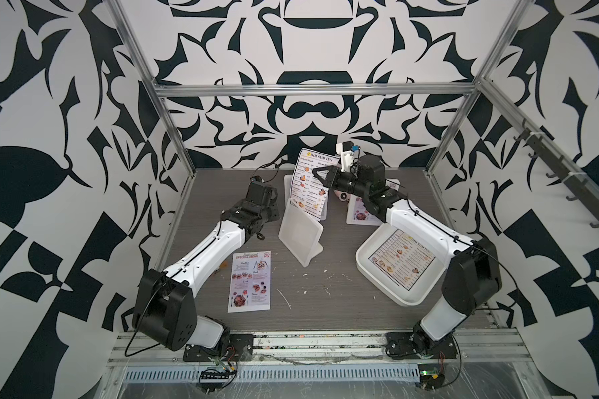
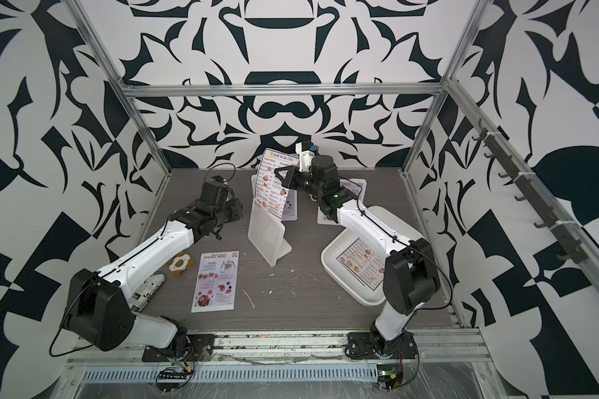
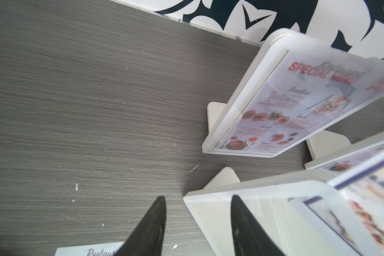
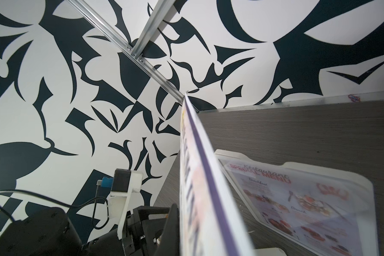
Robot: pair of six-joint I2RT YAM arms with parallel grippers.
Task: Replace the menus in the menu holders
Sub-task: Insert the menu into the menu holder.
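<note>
Menu holders, three in all, stand on the far half of the grey wood-grain table point(image 1: 325, 304). On the table's right side lies the white rounded-square tray point(image 1: 363, 267), with a black-bordered DIM SUM INN sheet point(image 1: 402, 260) flat inside it.

The front holder point(image 1: 300, 238) shows its clear face in both top views and leans on its slanted foot. Just behind it, the rear holder point(image 1: 287, 186) carries a pink SPECIAL MENU sheet point(image 3: 297, 106). The right-side holder point(image 1: 358, 216), also with a pink sheet in it, is partly hidden by the right arm.

A second DIM SUM INN page, the held menu point(image 1: 306, 179), rises tilted above the front holder. Its lower end meets the holder's top (in the left wrist view a corner shows through the clear face). The loose pink menu point(image 1: 249, 281) lies flat near the table's front left, apart from everything else.

The right gripper point(image 1: 316, 172) is pinched together on the held menu's upper side edge. The left gripper point(image 3: 197, 199) hangs above the table with its jaws apart at the front holder's near corner. One finger point(image 3: 242, 221) overlaps the holder's face and the other is over bare table; whether either touches the holder cannot be told.

A small tan-and-white round object point(image 2: 180, 264) lies beside the left arm
</note>
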